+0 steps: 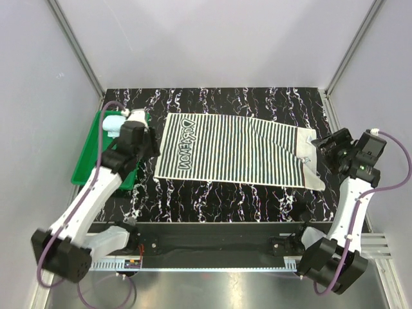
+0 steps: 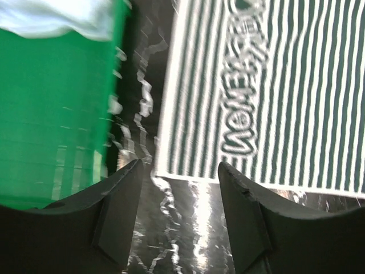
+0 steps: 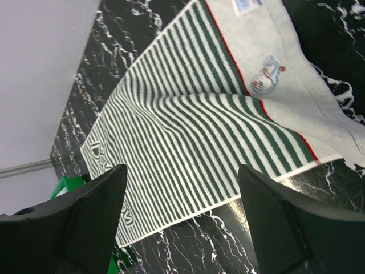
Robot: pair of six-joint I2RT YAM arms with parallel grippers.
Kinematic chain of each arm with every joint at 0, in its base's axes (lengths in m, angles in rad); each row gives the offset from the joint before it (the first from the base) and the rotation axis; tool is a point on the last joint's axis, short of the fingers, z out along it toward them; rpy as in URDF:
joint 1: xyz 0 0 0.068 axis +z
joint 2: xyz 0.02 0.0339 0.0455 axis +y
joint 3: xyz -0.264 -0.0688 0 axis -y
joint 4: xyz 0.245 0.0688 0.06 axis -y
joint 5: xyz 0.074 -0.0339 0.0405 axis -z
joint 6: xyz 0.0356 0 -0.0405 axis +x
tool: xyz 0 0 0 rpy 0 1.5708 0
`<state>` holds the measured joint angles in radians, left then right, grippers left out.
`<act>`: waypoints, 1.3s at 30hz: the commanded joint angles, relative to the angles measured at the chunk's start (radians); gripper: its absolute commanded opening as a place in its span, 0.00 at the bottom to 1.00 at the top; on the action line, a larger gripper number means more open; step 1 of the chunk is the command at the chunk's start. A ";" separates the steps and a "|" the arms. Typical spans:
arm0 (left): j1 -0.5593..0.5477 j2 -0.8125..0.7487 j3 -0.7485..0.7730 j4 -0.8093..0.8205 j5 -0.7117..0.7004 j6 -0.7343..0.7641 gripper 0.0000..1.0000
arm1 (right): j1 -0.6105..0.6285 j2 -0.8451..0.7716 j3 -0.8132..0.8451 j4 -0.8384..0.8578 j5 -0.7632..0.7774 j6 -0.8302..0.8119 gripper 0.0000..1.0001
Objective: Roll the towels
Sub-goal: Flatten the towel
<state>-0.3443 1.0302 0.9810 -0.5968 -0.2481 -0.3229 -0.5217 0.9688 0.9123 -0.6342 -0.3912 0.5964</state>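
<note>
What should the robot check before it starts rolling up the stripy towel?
1. Striped towel spread out on the table: ok, though its right end looks a bit creased.
2. Left gripper open and holding nothing: ok.
3. Right gripper open and holding nothing: ok.
4. Left gripper lined up with the towel's near left corner: ok.
5. Blue towel out of the way in the green tray: ok.
6. How high the fingers are above the cloth: cannot tell.

Arms: left arm (image 1: 87, 206), right arm (image 1: 347, 209). White link shells, black joint housings, one mauve cable (image 1: 38, 267) each. Grippers: left gripper (image 2: 179, 165), right gripper (image 3: 182, 168). Matte black wedge fingers (image 2: 117, 211).
</note>
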 commanded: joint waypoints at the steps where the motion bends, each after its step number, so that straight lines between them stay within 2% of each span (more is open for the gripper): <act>1: -0.001 0.102 -0.013 0.087 0.170 -0.067 0.61 | 0.002 0.046 0.062 0.025 -0.058 -0.035 0.85; 5: -0.009 0.205 -0.036 0.158 0.207 -0.106 0.61 | 0.029 0.232 0.103 0.048 -0.127 -0.040 0.68; 6: -0.009 0.218 -0.048 0.175 0.219 -0.110 0.61 | 0.047 0.266 0.129 0.056 -0.115 -0.038 0.64; 7: -0.010 0.241 -0.057 0.192 0.225 -0.113 0.61 | 0.111 0.319 0.146 0.062 -0.031 -0.034 0.57; 10: -0.015 0.280 -0.106 0.264 0.242 -0.139 0.61 | 0.227 0.421 0.217 0.073 0.116 -0.004 0.56; 12: -0.018 0.300 -0.148 0.325 0.242 -0.156 0.61 | 0.242 0.488 0.272 0.082 0.149 0.006 0.56; 16: -0.018 0.361 -0.176 0.413 0.296 -0.163 0.61 | 0.259 0.735 0.442 0.010 0.273 -0.049 0.55; 20: -0.018 0.464 -0.122 0.390 0.300 -0.133 0.61 | 0.264 0.905 0.586 -0.021 0.339 -0.092 0.54; 23: -0.015 0.511 -0.094 0.342 0.250 -0.120 0.59 | 0.264 1.001 0.661 -0.024 0.364 -0.104 0.54; 26: -0.009 0.507 -0.107 0.312 0.195 -0.137 0.58 | 0.264 1.061 0.689 0.008 0.373 -0.083 0.53; 39: 0.004 0.360 -0.290 0.327 0.170 -0.237 0.58 | 0.264 1.332 0.965 -0.018 0.420 -0.087 0.52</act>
<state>-0.3458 1.4559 0.7208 -0.2813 -0.0383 -0.5240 -0.2615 2.2608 1.7969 -0.6460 -0.0074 0.5198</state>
